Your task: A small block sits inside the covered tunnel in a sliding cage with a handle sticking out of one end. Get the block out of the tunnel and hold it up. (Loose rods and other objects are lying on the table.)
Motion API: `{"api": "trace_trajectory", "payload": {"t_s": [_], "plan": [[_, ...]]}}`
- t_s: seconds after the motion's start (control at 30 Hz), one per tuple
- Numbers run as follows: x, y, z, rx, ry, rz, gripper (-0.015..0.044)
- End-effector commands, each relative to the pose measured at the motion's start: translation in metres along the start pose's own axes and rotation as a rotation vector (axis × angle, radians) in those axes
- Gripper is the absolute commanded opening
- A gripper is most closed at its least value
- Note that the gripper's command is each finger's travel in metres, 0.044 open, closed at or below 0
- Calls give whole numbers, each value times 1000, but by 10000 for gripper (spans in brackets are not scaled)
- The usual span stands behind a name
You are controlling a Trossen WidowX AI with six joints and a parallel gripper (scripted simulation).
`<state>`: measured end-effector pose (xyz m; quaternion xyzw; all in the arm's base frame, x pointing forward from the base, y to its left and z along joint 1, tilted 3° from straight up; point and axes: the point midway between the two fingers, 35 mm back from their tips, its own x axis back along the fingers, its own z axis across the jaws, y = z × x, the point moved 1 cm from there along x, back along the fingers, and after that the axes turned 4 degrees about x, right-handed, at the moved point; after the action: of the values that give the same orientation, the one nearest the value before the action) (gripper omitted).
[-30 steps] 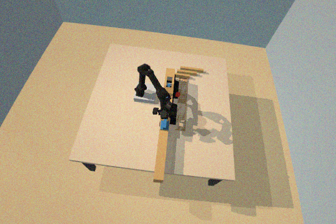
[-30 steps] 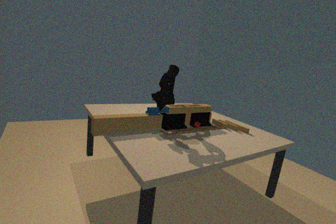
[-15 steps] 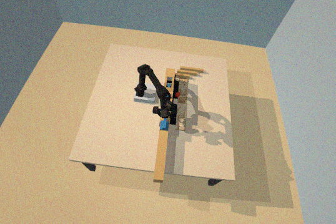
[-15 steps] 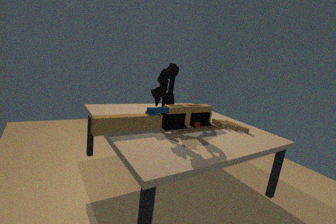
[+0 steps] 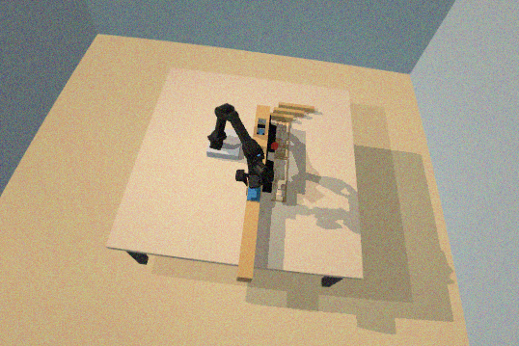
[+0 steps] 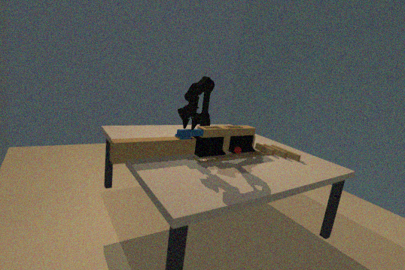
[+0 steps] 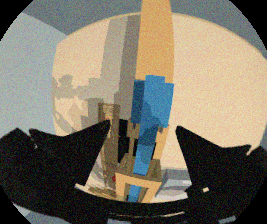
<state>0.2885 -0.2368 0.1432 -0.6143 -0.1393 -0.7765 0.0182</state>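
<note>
Operating from afar, I list: one black two-fingered tool (image 5: 254,182) (image 6: 189,128) (image 7: 144,125), fingers wide apart with nothing between them, above the blue blocky handle (image 5: 253,194) (image 6: 185,134) (image 7: 153,102). Item: that handle, projecting from the end of the tan wooden covered tunnel (image 5: 262,110) (image 6: 226,130) (image 7: 152,181), over a long tan wooden beam (image 5: 248,241) (image 6: 150,149) (image 7: 156,45). Item: one small red round object (image 5: 275,146) (image 6: 238,150), beside the tunnel's dark side. Item: several tan wooden rods (image 5: 295,107) (image 6: 282,152) on the pale desk (image 5: 193,207) (image 6: 226,195) (image 7: 219,95). The small block I cannot make out with certainty.
</note>
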Motion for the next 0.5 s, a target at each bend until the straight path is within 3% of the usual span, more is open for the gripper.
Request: {"api": "trace_trajectory", "payload": {"t_s": [0.0,0.47], "plan": [[-7,-1,-1,4,0,7,440],[-29,-6,-4,4,0,7,440]]}}
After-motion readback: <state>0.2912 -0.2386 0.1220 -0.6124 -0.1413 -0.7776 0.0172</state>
